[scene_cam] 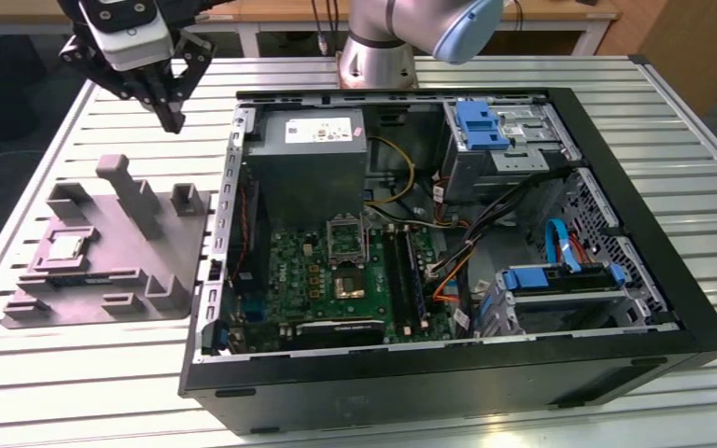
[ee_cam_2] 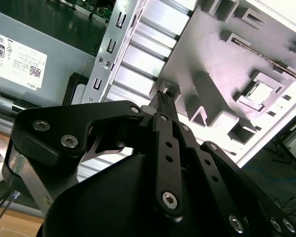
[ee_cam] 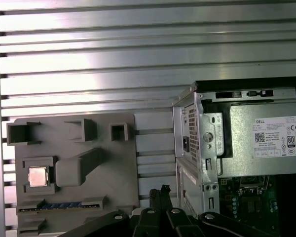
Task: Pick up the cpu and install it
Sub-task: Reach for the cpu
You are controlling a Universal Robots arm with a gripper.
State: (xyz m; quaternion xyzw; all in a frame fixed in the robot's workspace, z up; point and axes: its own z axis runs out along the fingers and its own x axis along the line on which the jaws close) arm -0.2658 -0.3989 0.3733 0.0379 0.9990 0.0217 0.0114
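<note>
Cpu point(scene_cam: 66, 247) lies untouched in fixture point(scene_cam: 116, 275); gripper point(scene_cam: 173, 119), fingers pressed together and empty, hovers at its 1 o'clock. Pick not begun; it needs them opened.

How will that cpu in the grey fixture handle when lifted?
The cpu looks thin, flat and rigid, so probably light, no rolling. Its smooth metal top may be slippery. It sits in a pocket of the grey fixture, so its edges likely offer little grip.
</note>
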